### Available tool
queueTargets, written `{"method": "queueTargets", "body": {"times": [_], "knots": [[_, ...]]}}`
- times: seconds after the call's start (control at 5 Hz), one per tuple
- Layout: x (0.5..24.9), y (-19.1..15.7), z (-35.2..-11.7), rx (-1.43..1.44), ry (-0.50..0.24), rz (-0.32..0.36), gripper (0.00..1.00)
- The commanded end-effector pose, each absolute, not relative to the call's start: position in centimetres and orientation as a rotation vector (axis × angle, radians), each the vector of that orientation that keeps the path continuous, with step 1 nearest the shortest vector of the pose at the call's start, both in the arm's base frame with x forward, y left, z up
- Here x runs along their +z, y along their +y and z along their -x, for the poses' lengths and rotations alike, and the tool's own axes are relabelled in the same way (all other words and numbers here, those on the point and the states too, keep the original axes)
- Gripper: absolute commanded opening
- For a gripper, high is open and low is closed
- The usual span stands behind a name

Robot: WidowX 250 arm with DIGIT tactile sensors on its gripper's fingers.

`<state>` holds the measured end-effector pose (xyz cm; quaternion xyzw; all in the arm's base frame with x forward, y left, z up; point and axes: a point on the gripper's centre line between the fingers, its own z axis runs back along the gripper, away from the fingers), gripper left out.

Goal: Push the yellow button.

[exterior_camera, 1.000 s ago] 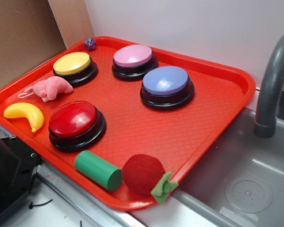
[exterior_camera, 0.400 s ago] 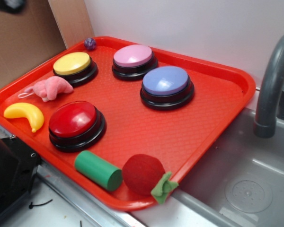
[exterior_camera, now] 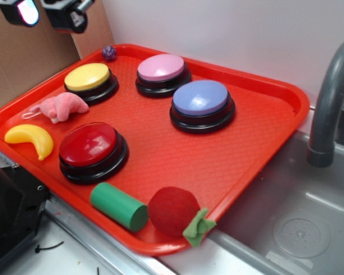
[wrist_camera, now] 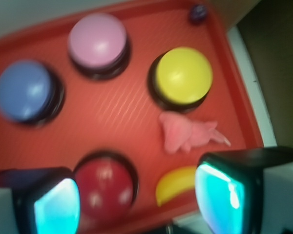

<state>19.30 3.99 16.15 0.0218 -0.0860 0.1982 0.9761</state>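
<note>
The yellow button (exterior_camera: 88, 77) sits at the red tray's (exterior_camera: 264, 149) ten o'clock corner, pink button (exterior_camera: 161, 67) at its twelve o'clock. The gripper (exterior_camera: 46, 11) hovers above, jaws wide apart, empty. Grey sink (exterior_camera: 298, 223) borders the tray's four o'clock side.

The hand (exterior_camera: 46, 14) is cut off by the exterior frame's top edge; the wrist view is blurred.

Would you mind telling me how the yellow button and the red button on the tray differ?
The yellow button has a yellow top; the red button has a red one. The yellow button looks slightly smaller than the red button. The yellow button sits toward the tray's back corner near a small purple ball; the red button sits nearer the front, by the green cylinder. Both are round domes on black bases.
</note>
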Motion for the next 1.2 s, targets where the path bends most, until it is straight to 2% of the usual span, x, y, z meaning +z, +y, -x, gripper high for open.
{"method": "queueTargets", "body": {"times": [0.0, 0.2, 0.4, 0.8, 1.0], "knots": [[13.8, 9.1, -22.8, 0.659, -0.251, -0.048, 1.00], [11.2, 11.6, -24.4, 0.720, -0.201, -0.044, 1.00], [8.6, 12.3, -24.9, 0.727, -0.179, -0.080, 1.00], [4.7, 11.7, -24.4, 0.696, -0.101, -0.069, 1.00], [3.9, 11.1, -23.8, 0.681, -0.072, -0.062, 1.00]]}}
